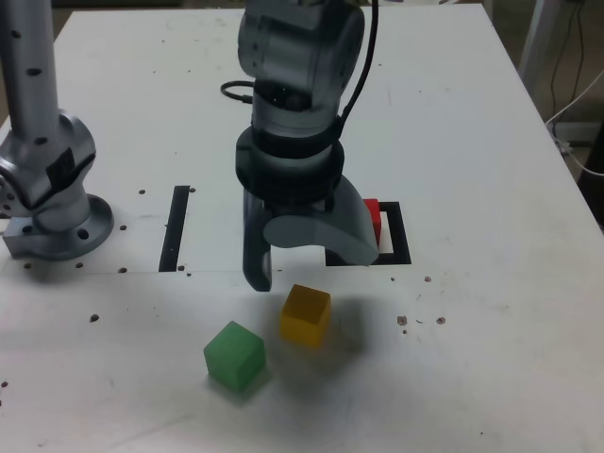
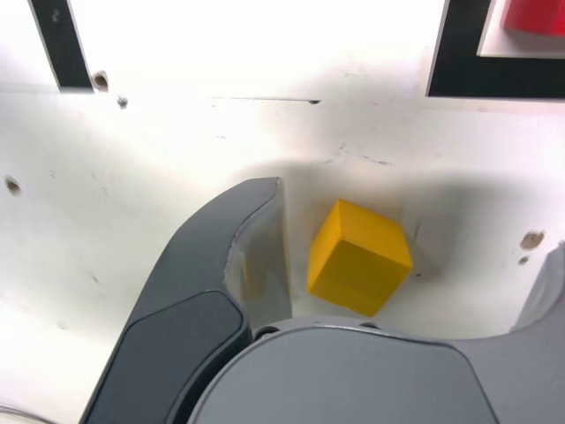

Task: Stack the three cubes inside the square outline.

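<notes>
Hiding behind the hand (image 1: 304, 236), the red cube (image 1: 373, 219) shows only partly.

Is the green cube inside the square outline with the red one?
No, the green cube lies on the bare tabletop, well outside the square outline.

So the first cube (image 1: 376, 215) is inside the square outline (image 1: 399, 236), strip (image 1: 175, 229) off to the exterior view's left. Second cube (image 1: 306, 316)'s out front, third cube (image 1: 235, 357) just left and nearer the camera.
</notes>
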